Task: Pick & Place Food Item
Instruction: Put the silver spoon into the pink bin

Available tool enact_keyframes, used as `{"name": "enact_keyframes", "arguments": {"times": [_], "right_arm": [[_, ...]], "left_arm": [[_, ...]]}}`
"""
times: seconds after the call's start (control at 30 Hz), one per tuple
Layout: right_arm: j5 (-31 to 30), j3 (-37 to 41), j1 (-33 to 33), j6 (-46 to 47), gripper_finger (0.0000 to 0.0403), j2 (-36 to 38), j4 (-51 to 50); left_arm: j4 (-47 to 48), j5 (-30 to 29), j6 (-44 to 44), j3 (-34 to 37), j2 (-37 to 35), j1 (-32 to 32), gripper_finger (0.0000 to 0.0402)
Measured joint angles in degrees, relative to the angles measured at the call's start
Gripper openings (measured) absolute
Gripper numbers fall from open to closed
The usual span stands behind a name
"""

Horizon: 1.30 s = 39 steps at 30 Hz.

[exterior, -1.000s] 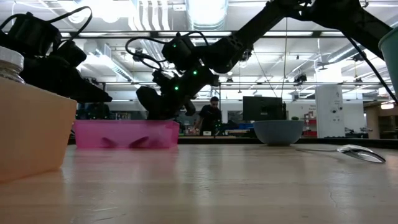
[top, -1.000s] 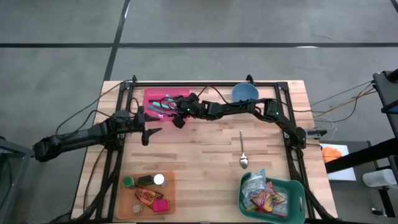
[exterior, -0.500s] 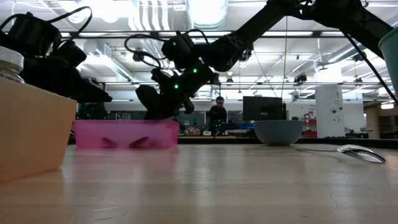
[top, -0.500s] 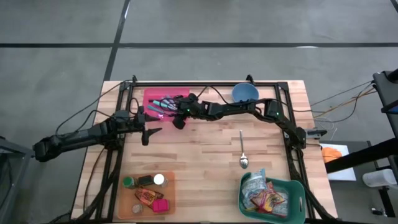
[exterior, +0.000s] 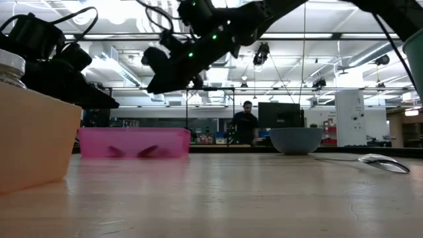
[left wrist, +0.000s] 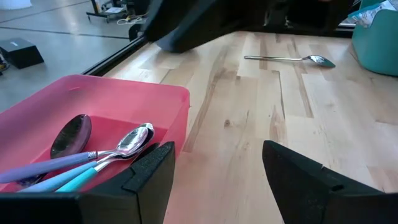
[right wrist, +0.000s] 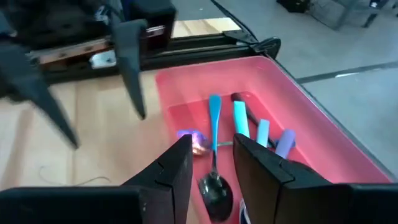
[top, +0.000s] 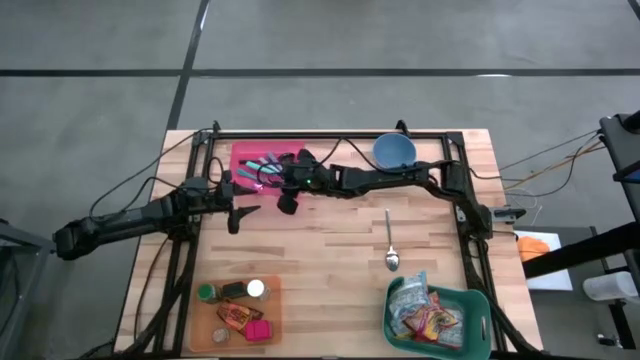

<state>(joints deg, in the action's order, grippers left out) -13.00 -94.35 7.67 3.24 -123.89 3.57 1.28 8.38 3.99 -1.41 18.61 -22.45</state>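
food packets (top: pixel 425 318) sit untouched in basket (top: pixel 478 300), near right. spoon (top: pixel 390 240) lies mid-table, long axis near-to-far, bowl toward near edge. farther back, right gripper (right wrist: pixel 211 155) has just risen off pink bin (top: pixel 243 152), fingers now slightly apart and empty. likely it dropped cutlery (right wrist: pixel 214 134) there, so sorting is spoons, not food; one spoon left. left gripper (left wrist: pixel 217 165) waits beside bin, fingers apart, empty.
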Motion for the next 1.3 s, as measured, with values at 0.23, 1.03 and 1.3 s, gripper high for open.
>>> {"name": "enact_keyframes", "arguments": {"times": [0.23, 1.03, 1.3], "right_arm": [[-0.9, 7.9, -3.5, 0.1, 0.0111, 7.0, -0.4], [-9.4, 35.0, -15.4, 42.3, 0.0111, 32.8, -23.9], [-4.5, 35.0, -17.9, 62.1, 0.0111, 35.7, -41.3]], "left_arm": [[0.0, 0.0, 0.0, 0.0, 0.0, 0.0, 0.0243], [0.0, 0.0, 0.0, 0.0, 0.0, 0.0, 0.0243], [0.0, 0.0, 0.0, 0.0, 0.0, 0.0, 0.0243]]}}
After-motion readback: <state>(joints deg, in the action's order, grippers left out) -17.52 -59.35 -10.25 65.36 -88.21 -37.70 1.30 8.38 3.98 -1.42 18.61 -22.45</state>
